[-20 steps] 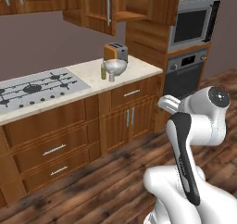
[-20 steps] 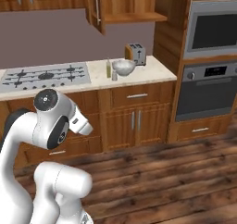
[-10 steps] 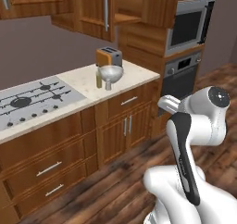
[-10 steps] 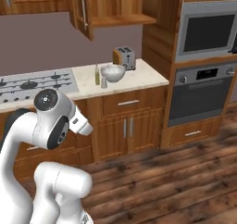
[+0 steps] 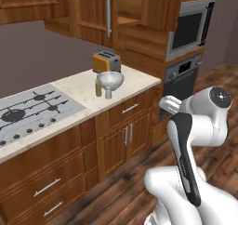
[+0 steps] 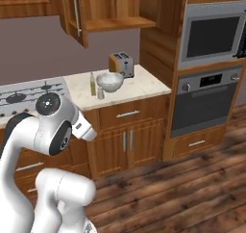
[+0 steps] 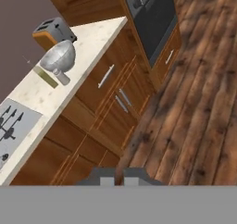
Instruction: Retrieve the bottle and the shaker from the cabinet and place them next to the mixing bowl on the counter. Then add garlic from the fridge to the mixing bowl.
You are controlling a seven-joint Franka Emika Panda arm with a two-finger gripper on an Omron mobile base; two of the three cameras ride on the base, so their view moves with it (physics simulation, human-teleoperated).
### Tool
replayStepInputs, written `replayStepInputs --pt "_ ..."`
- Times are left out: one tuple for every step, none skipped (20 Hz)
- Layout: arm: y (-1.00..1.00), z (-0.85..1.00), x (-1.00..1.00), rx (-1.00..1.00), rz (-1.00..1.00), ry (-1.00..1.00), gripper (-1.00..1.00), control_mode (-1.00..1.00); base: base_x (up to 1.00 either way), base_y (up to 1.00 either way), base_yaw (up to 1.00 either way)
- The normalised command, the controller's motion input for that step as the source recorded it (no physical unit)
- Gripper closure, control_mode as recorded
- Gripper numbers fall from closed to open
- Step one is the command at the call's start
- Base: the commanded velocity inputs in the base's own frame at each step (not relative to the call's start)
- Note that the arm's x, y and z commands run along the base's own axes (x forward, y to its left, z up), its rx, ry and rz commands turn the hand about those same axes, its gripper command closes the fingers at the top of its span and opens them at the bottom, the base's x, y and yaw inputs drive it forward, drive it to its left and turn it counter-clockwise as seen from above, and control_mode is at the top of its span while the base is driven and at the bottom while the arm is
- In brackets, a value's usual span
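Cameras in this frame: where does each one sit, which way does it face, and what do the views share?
Left base view: behind the arm's left, looking forward and down at the counter; the white arm rises at lower right.
Right base view: behind the arm's right, facing the same counter and the oven; the arm rises at lower left.
Hand view: on the hand, rolled, looking at cupboards and the floor.
Shared: mixing bowl, bottle, shaker, toaster.

the counter [image 5: 79, 87] is beige speckled stone with a grey hob [image 5: 32, 109]. the mixing bowl [image 5: 110, 79] is mottled silvery grey-white, the bottle [image 5: 98, 87] yellow-green, the shaker [image 6: 100, 93] pale grey, the toaster [image 5: 106, 61] orange-sided, the cabinet [image 6: 103, 8] reddish-brown.
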Motion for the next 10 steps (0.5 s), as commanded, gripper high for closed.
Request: replayStepInputs --pt "0.0 0.0 0.0 0.0 0.0 0.0 1.0 1.0 0.58 -0.09 -0.07" --pt "0.0 0.0 0.0 0.0 0.0 0.0 1.0 1.0 0.54 -0.14 -0.05" --pt "0.0 0.0 0.0 0.0 0.0 0.0 1.0 1.0 0.51 -0.14 -0.05" --pt "0.0 0.0 0.0 0.0 0.0 0.0 1.0 1.0 0.53 -0.15 -0.04" --pt "0.0 0.0 0.0 0.0 0.0 0.0 1.0 1.0 0.52 -0.18 -0.03" --pt "0.0 0.0 0.0 0.0 0.0 0.0 1.0 1.0 0.52 -0.17 -0.03" --pt "0.0 0.0 0.0 0.0 0.0 0.0 1.0 1.0 0.51 -0.19 -0.02" --pt "0.0 0.0 0.0 0.0 0.0 0.0 1.0 1.0 0.51 -0.21 -0.01" --pt "0.0 0.0 0.0 0.0 0.0 0.0 1.0 1.0 0.49 -0.21 0.0" --pt "0.0 0.0 0.0 0.0 0.0 0.0 1.0 1.0 0.49 -0.21 0.0"
